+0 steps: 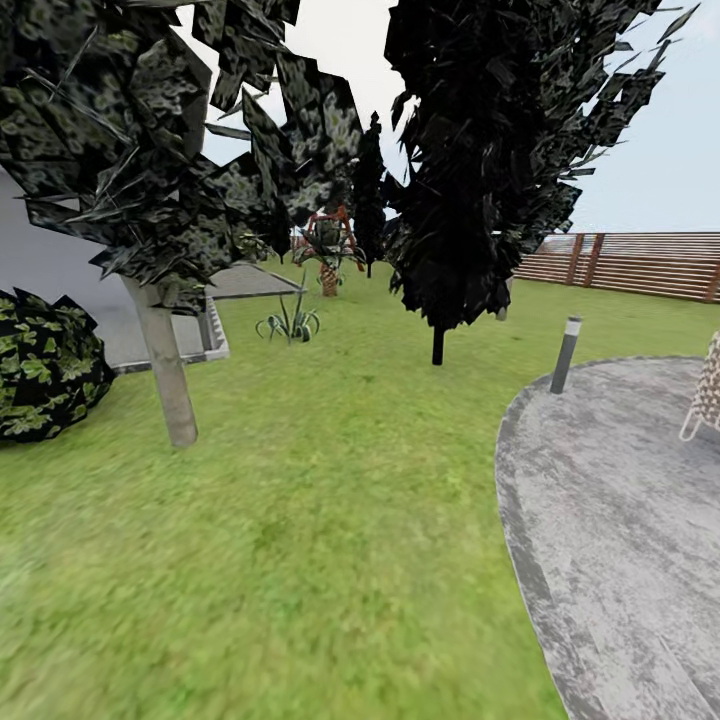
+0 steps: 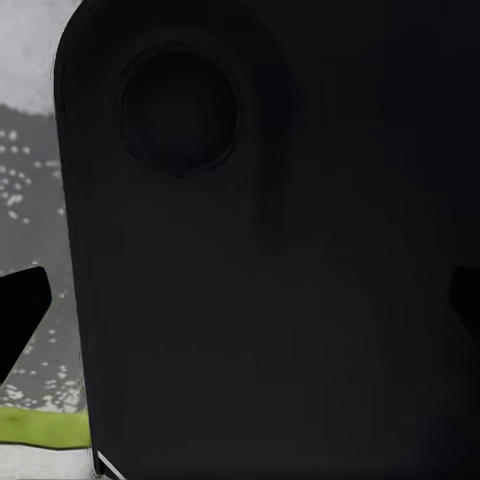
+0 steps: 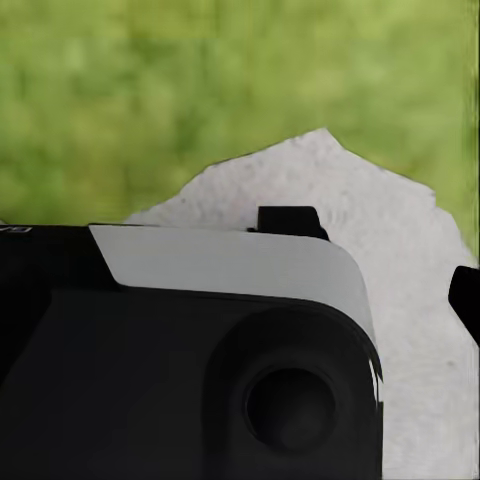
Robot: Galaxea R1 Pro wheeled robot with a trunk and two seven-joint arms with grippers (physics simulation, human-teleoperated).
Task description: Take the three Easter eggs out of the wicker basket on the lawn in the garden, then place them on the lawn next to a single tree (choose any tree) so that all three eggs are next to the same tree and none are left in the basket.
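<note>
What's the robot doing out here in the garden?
It is out on the lawn, handling nothing right now. Ahead stands a tree with a pale trunk, a dark narrow tree beyond it, and a grey paved patch to the right with a short post. A wooden fence runs behind. The wrist cameras mostly see the robot's own dark body.

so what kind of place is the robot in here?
Most likely a garden or backyard: a mown lawn with trees, such as the grey-trunked tree, a slatted wooden fence at the back, and a grey paved patio with a bollard light.
</note>
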